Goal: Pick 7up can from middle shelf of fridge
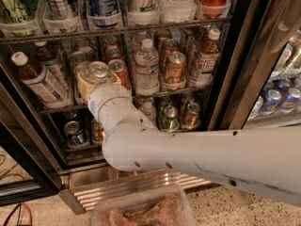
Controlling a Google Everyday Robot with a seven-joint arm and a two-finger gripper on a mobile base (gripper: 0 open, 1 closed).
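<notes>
Item: 7up can, silver top with pull tab facing us, pale body mostly hidden. We recorded it at the front left of the middle shelf, tilted toward the camera and clasped in the gripper, whose cream fingers closed against its sides.

Arm: white, entering from the right edge and bending up to the gripper, crossing in front of the lower rack.

Middle shelf, other contents, left to right: a white-capped tea bottle leaning leftward; a red-orange can just beside the gripper; a water bottle; a gold-brown can; another tea bottle.

Fridge: black frame. We noted tall cans and bottles in clear tubs on the rack above, and short cans on the rack below.

Base: a ribbed steel grille, with a clear plastic container in front of it.
</notes>
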